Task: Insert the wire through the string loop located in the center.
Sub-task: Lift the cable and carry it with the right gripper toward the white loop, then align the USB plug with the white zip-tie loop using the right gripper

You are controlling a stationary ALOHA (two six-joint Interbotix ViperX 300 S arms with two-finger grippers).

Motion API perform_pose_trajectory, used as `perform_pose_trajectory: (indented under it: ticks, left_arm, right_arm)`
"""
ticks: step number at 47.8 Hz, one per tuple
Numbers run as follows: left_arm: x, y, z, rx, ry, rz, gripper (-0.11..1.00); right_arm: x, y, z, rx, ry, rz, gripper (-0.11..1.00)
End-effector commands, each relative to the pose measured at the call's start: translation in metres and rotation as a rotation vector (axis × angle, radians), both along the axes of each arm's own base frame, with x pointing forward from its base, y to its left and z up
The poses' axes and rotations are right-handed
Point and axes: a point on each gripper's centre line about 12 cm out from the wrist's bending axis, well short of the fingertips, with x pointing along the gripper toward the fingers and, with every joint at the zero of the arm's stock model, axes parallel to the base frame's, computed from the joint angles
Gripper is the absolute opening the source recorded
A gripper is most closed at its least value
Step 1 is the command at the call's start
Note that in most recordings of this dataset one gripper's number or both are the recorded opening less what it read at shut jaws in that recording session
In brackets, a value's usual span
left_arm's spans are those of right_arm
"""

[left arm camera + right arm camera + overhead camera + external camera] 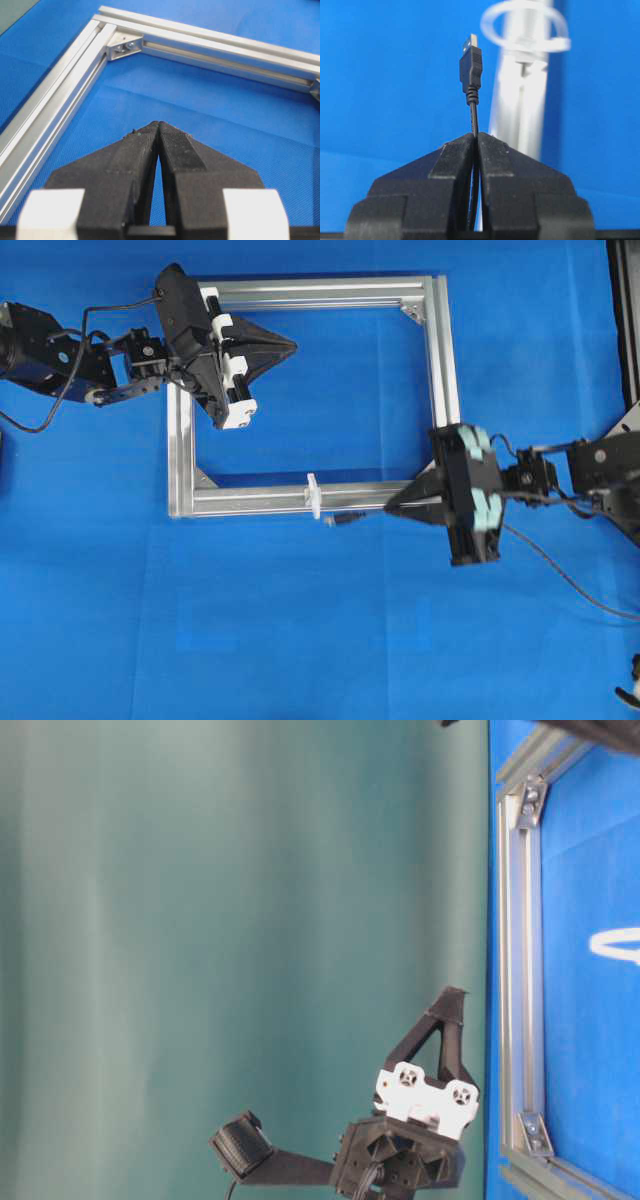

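Observation:
The wire is a thin black cable ending in a USB plug (471, 62). My right gripper (476, 135) is shut on the cable just behind that plug. From overhead the plug (345, 519) points left, a short way right of the white string loop (313, 495) and slightly in front of the bar. The loop stands on the near bar of the silver frame (440, 360). In the right wrist view the string loop (525, 25) lies up and right of the plug tip, blurred. My left gripper (290, 343) is shut and empty, over the frame's upper left part.
The aluminium frame (60, 90) lies flat on the blue cloth, with corner brackets (122, 47) inside its corners. A black cable (560, 570) trails from the right gripper toward the right edge. The table-level view shows the left gripper (455, 992) raised off the cloth.

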Motion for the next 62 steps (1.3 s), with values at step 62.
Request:
perform_pose_trajectory:
  ticks: [62]
  left_arm:
    - [0.003, -0.001, 0.017, 0.017, -0.049, -0.007, 0.0]
  right_arm:
    - [0.004, -0.022, 0.009, 0.003, -0.038, -0.073, -0.02]
